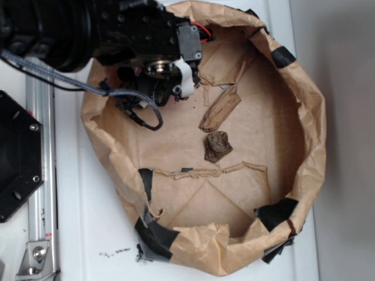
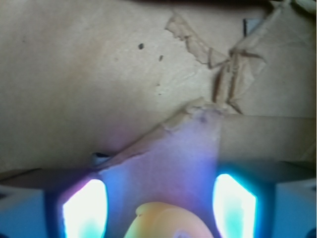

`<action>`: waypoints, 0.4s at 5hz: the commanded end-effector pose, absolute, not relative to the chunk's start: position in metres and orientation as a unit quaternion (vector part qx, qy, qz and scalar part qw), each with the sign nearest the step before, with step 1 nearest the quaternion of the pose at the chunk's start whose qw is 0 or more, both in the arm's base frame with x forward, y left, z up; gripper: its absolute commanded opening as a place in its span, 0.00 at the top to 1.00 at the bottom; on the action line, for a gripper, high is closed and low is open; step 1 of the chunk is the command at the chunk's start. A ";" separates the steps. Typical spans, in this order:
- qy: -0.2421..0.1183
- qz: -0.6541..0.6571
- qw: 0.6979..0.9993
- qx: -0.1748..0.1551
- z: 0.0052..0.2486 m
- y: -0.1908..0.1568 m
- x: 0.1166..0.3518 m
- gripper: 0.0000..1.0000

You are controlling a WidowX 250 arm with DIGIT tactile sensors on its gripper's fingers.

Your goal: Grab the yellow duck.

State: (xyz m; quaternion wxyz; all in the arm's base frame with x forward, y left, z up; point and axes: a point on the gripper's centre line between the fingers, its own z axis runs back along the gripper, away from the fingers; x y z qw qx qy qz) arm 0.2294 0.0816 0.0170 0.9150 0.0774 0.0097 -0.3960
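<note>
Two glowing, overexposed fingers point(image 2: 85, 208) are seen in the wrist view, one at the lower left and one at the lower right, with a clear gap held between them, so the gripper point(image 2: 159, 210) is read as spread apart and closed on the toy duck. Their true colour and shape are lost in white and cyan glare, and their lower ends are cut off by the frame edge. Between them, at the bottom edge, the small rounded smooth yellow-orange toy duck point(image 2: 166, 222) is seen held above the paper. Only its upper curve is shown; the rest is cut off below. A pale orange-yellow surface with a soft sheen is made out, with a small bump at the upper left and a faint greyish spot near the bottom edge. No beak or eyes can be told.

Around the fingers, the crumpled brown paper floor point(image 2: 99, 74) is seen, with torn, raised flaps and a few dark specks, all somewhat blurred.

In the exterior view, the black robot arm point(image 1: 146, 41) is seen over the upper left of the brown paper-lined basin point(image 1: 310, 146), whose rim is patched with black tape point(image 1: 275, 212). The gripper and the duck are hidden beneath the arm there. A brown bark-like piece point(image 1: 220, 109) and a dark brown lump point(image 1: 217, 146) are seen lying near the middle, well apart from the arm.
</note>
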 end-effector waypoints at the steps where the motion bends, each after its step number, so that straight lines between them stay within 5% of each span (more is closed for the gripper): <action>1: -0.010 -0.390 0.916 0.093 0.027 0.084 0.232 1.00; 2: -0.010 -0.392 0.915 0.094 0.026 0.084 0.232 1.00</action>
